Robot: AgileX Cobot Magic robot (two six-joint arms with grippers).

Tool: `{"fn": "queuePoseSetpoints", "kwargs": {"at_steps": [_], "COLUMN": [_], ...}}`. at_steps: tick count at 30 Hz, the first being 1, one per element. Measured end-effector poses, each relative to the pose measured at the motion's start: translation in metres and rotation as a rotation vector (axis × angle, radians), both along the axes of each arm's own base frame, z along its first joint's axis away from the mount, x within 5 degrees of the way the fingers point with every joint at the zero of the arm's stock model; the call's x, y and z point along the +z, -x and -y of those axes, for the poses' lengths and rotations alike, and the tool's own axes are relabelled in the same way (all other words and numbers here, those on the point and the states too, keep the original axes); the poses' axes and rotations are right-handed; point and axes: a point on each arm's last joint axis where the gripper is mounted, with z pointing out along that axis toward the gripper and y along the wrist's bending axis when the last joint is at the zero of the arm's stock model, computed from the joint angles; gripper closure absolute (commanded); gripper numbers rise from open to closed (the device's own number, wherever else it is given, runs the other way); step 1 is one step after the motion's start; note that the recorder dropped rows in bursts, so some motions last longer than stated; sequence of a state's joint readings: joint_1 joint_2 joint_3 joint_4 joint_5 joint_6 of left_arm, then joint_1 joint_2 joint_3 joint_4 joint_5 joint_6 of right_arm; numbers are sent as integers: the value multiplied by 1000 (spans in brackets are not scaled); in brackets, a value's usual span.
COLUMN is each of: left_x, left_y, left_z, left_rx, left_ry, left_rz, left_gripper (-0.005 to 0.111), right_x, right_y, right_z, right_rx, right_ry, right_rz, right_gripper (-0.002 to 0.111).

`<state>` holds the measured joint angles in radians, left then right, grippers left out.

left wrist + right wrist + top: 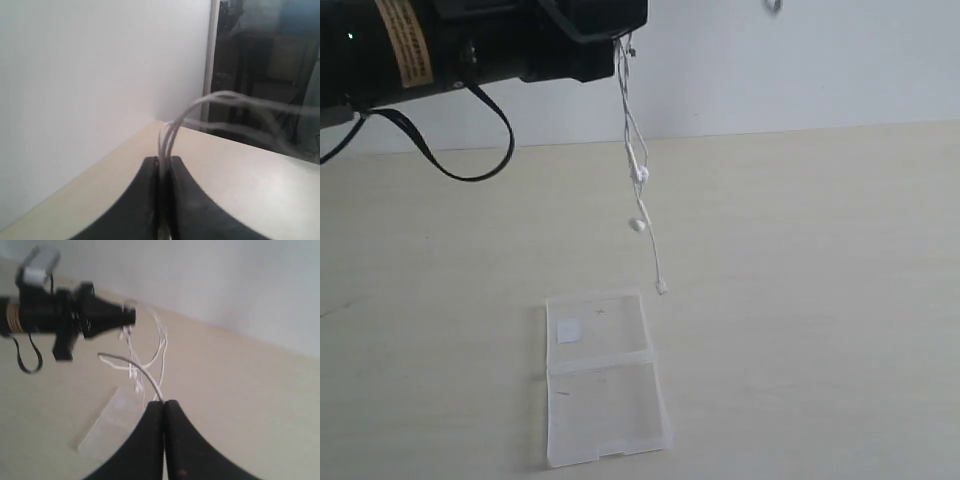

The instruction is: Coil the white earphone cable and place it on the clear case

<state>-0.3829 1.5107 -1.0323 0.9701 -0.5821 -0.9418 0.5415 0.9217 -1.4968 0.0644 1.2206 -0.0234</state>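
The white earphone cable (pixel 642 190) hangs from my left gripper (pixel 620 42), high above the table, with its two earbuds and plug dangling free. In the left wrist view the left gripper (pixel 165 160) is shut on several strands of the cable (pixel 172 130), which arc away from it. My right gripper (pixel 163 402) is shut on another stretch of the cable (pixel 135 365), which runs towards the left arm (pixel 75 315). The clear case (pixel 605 378) lies open and flat on the table below the plug, its white sticker (pixel 568 331) on the far half. The right gripper is out of the exterior view.
The pale wooden table (pixel 820 300) meets a white wall (pixel 800 70) at the back. The left arm's thick black cable (pixel 470 150) loops down at the left. The clear case (pixel 107 425) also shows below the left gripper.
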Motion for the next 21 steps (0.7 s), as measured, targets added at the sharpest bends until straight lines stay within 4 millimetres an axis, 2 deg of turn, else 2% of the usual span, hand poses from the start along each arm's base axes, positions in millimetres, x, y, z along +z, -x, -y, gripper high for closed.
{"fn": "queuePoseSetpoints", "kwargs": {"at_steps": [1,5,9,11,14,16,18,21], "left_x": [4,20,31,34,34,33,33,33], "left_y": [2,14,23,25,27,27,27,27], "left_z": [-1,-6,-10,-12,-12,-12,-12,-12], "left_rx": [6,10,15,22,19,15,13,13], "left_ry": [1,18,12,15,22,28,31,40], "left_rz": [7,20,33,22,-6,-30,-42,-51], "left_gripper": [107,107,107,107,107,107,107,107], "right_x": [-13,-84,-148,-174,-198,-210,-218,-228], "right_y": [-1,-9,-19,-25,-38,-46,-53,-61], "right_z": [-1,-7,-20,-26,-31,-32,-35,-39], "right_rx": [-6,-39,-37,-45,-68,-81,-92,-101], "right_ry": [10,69,10,-58,-127,-140,-138,-120], "right_rz": [-41,-247,-360,-343,-228,-168,-147,-167], "right_gripper": [108,108,108,108,106,97,85,59]}}
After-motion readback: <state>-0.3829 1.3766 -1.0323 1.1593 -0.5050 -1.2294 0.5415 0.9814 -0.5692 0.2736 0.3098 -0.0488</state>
